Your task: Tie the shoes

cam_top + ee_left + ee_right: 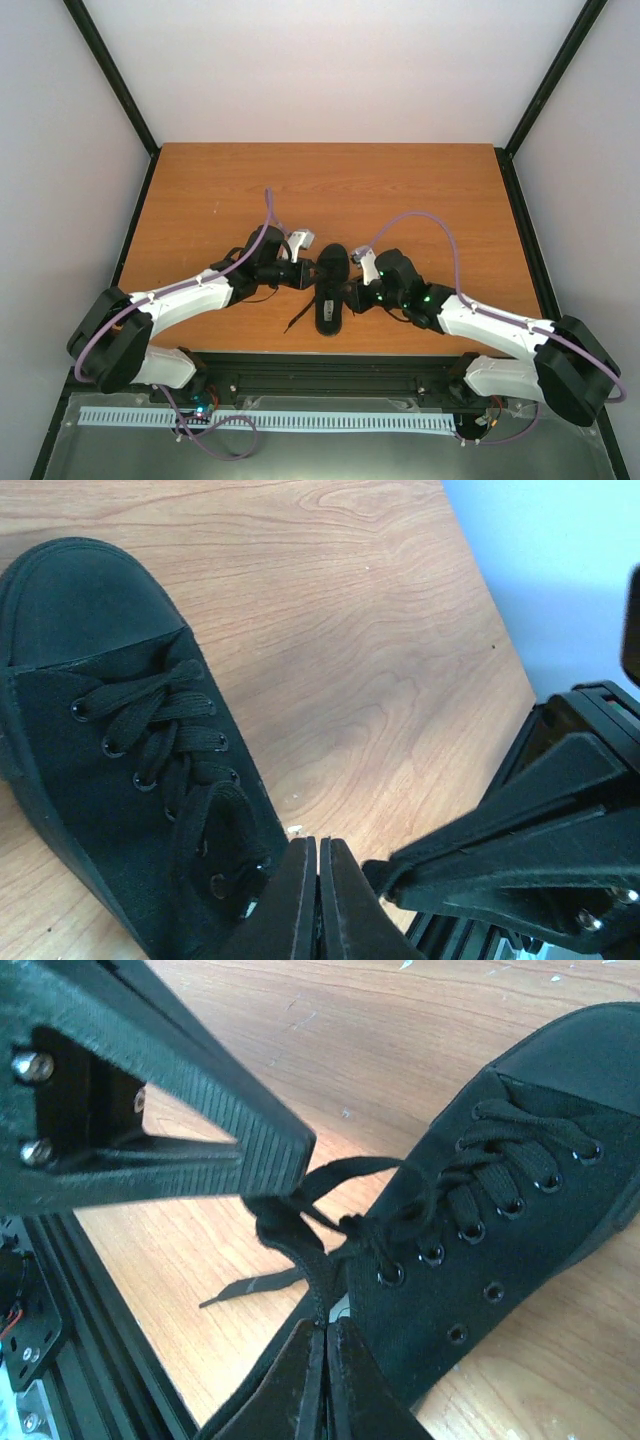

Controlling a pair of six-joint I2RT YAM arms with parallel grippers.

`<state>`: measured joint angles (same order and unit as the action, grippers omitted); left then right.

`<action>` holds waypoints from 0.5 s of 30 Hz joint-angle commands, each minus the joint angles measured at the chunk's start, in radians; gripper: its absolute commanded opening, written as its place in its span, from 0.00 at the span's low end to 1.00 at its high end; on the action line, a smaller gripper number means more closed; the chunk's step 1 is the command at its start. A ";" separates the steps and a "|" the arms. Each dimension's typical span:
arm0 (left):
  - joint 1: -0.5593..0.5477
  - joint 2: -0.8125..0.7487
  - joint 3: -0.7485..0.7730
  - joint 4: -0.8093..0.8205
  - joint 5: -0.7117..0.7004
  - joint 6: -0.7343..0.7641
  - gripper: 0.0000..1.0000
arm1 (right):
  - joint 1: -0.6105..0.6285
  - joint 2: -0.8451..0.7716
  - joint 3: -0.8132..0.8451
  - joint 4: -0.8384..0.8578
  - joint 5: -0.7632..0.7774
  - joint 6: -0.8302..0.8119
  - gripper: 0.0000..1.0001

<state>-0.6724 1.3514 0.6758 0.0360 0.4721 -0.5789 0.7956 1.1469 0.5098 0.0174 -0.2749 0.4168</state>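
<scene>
We find the shoe (pixel 332 285) on the table (pixel 330 190), centred by the near edge, toe pointing far. The left claw (pixel 318 855) sits at the shoe's left, jaws pressed together; we cannot tell if they pinch anything. The right claw (pixel 326 1335), at the shoe's right, is clamped on a lace (pixel 312 1260).

Nothing readable is showing in any view: the small white label inside the shoe is too small to read, and no other lettering, brand mark, label or number is appearing on the shoe (pixel 500 1260) or on the table (pixel 330 190)
</scene>
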 commanded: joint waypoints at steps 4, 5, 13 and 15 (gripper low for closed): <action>-0.007 -0.045 -0.028 0.079 0.048 0.037 0.01 | 0.008 0.116 0.106 -0.091 0.015 0.041 0.03; -0.007 -0.054 -0.038 0.086 0.046 0.038 0.01 | 0.008 0.132 0.118 -0.096 0.014 0.042 0.03; -0.014 -0.099 -0.096 0.080 0.072 0.070 0.01 | 0.008 0.235 0.185 -0.145 0.014 0.065 0.03; -0.018 -0.114 -0.123 0.077 0.073 0.074 0.01 | 0.007 0.245 0.194 -0.157 0.025 0.066 0.03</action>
<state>-0.6807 1.2739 0.5865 0.0830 0.5175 -0.5430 0.7963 1.3762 0.6701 -0.1009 -0.2691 0.4652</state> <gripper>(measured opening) 0.026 0.030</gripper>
